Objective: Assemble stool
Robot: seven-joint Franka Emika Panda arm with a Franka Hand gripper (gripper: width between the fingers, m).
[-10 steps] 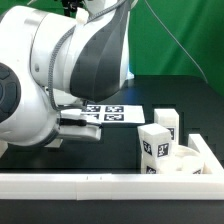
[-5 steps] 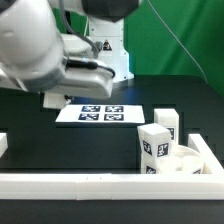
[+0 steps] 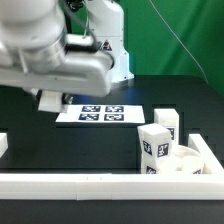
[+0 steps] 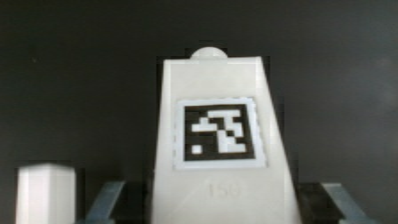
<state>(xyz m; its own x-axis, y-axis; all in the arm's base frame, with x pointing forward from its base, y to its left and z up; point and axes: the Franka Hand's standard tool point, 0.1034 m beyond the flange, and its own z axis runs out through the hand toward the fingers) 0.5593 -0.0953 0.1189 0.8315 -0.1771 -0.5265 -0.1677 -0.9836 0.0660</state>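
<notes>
A white stool leg (image 4: 222,120) with a black-and-white tag fills the wrist view and stands between my gripper's (image 4: 217,203) two fingers (image 4: 111,200), which are shut on its near end. In the exterior view the gripper (image 3: 50,100) hangs above the table at the left, and the arm hides all but the end of the held leg. Two more tagged legs (image 3: 153,146) (image 3: 168,124) stand at the exterior view's right beside the round seat ring (image 3: 186,164).
The marker board (image 3: 100,113) lies flat on the black table behind the middle. A long white rail (image 3: 100,184) runs along the front and another (image 3: 211,153) closes the right side. Another white piece (image 4: 45,195) shows beside the held leg in the wrist view.
The arm has swung up, uncovering the marker board. The legs and seat ring at the right have not moved.
</notes>
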